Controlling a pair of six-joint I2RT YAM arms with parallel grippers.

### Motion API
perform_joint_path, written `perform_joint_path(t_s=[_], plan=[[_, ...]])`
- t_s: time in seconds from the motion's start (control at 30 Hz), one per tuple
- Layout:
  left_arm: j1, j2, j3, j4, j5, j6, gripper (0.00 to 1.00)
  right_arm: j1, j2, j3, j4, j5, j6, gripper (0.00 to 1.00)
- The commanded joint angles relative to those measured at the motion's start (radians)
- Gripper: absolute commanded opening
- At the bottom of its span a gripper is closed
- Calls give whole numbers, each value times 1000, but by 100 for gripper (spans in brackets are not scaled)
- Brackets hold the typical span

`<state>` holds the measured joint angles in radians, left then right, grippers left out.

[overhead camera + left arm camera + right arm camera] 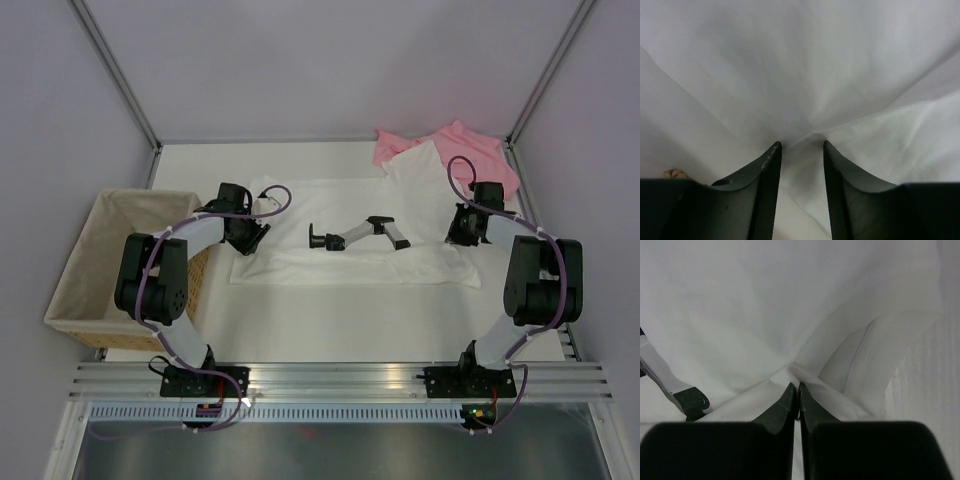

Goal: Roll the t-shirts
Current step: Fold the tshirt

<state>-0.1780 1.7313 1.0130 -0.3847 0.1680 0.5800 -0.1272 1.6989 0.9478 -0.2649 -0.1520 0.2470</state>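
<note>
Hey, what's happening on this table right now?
The white t-shirt lies mostly flat on the table. The right gripper is pinched shut on cloth at its right end. The left gripper sits at the left end, jaws apart with cloth between them. The pink t-shirt lies bunched at the far right corner. The white t-shirt's near edge is already folded over.

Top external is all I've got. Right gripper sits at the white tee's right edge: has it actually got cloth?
Observer: Yes. The right wrist view shows the right gripper shut on a raised fold of the white t-shirt.
Operator: Left one?
Observer: The left gripper is open. White cloth puckers up into the gap and does not look clamped.
Operator: Any of the pink t-shirt caught in either?
Observer: No. Both wrist views show only white cloth at the fingertips.
</note>
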Motion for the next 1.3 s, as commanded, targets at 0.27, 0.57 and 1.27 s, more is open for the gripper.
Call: perform_joint_path(t_s=[0.27, 0.57, 1.27], plan=[[3, 22, 29, 56, -35, -23, 2, 0, -42, 66, 35, 86, 3, 0], [3, -5, 42, 58, -87, -46, 2, -2, -22, 109, 13, 97, 18, 0], [3, -39, 151, -31, -131, -28, 63, -3, -57, 207, -143, 331, 52, 64]])
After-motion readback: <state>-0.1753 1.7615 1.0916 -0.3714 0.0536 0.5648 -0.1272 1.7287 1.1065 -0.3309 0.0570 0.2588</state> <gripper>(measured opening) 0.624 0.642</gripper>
